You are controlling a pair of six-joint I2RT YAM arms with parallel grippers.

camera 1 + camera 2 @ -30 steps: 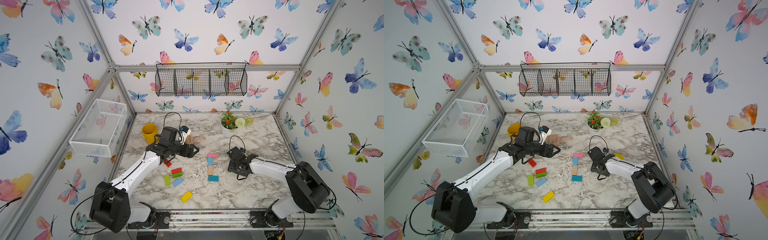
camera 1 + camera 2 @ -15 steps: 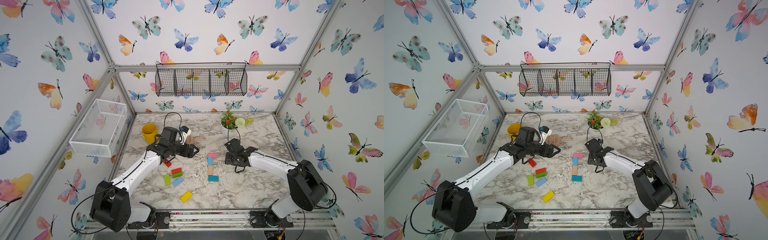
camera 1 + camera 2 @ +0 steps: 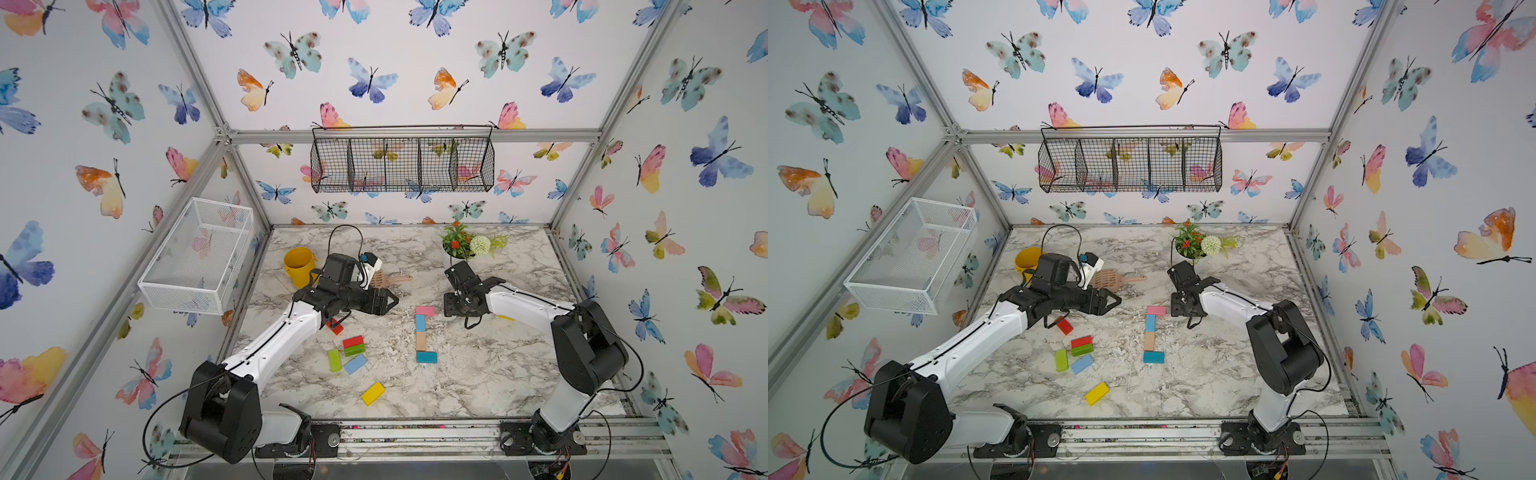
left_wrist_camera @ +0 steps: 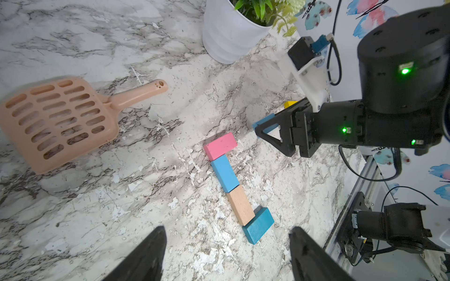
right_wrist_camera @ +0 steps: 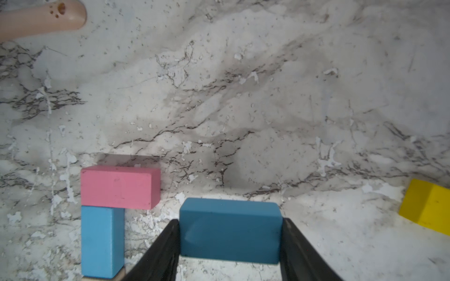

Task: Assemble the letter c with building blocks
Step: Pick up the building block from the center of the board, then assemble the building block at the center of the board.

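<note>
A column of building blocks lies mid-table: pink (image 3: 425,310) across the far end, light blue (image 3: 420,323), tan (image 3: 421,340), and teal (image 3: 427,357) across the near end. My right gripper (image 5: 230,221) is shut on a teal block (image 5: 230,231), held just to the right of the pink block (image 5: 119,187) with a small gap between them. In both top views the right gripper (image 3: 451,305) (image 3: 1177,307) hides that block. My left gripper (image 4: 227,230) (image 3: 392,298) is open and empty, hovering left of the column.
Loose blocks lie front left: red (image 3: 335,327), red (image 3: 353,341) on green (image 3: 354,350), green (image 3: 334,360), light blue (image 3: 355,364), yellow (image 3: 372,393). A yellow block (image 5: 428,206) sits right of the right gripper. The tan scoop (image 4: 60,121), a yellow cup (image 3: 299,266) and a white plant pot (image 4: 231,36) stand behind.
The right gripper has carried the teal block left and toward the back, from beside the lower column to beside the pink block. The left arm has not moved.
</note>
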